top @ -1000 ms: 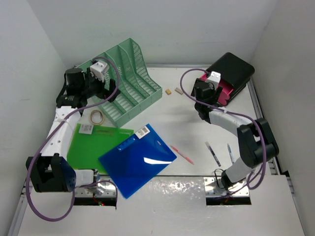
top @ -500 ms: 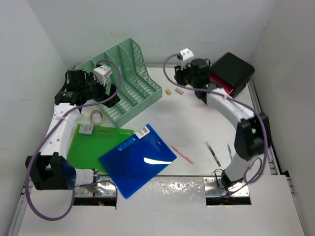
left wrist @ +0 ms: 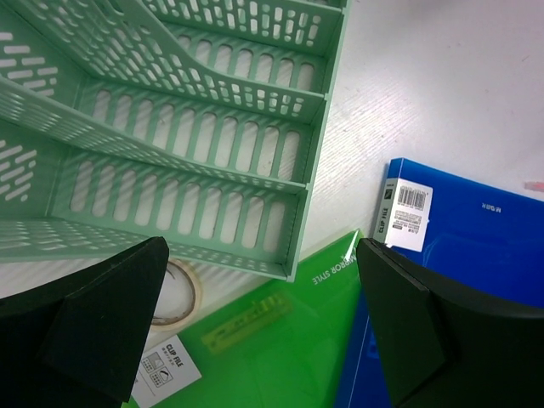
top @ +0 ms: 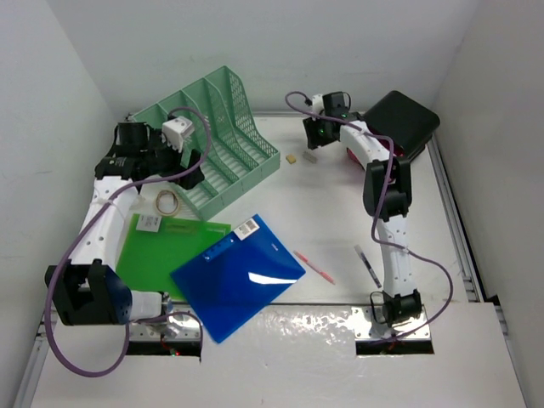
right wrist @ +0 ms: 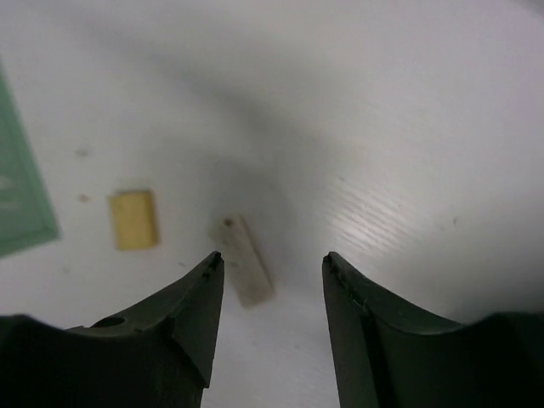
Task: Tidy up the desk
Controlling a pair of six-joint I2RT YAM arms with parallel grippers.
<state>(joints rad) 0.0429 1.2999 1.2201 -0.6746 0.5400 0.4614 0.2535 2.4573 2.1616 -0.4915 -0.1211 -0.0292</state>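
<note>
The white desk holds a mint-green file rack at the back left and a black-and-pink drawer box at the back right. A green folder lies under a blue folder near the front. My right gripper is open and empty, low over a white eraser that lies just inside its left finger; a yellow eraser lies to the left. My left gripper is open and empty, above the rack's front edge and the green folder.
A tape roll lies beside the rack, near the green folder's corner. A pink pen and a black pen lie on the front right of the desk. Metal rails edge the desk.
My right gripper has swung left from the drawer box to above the two erasers. My left gripper has shifted only slightly by the rack.
</note>
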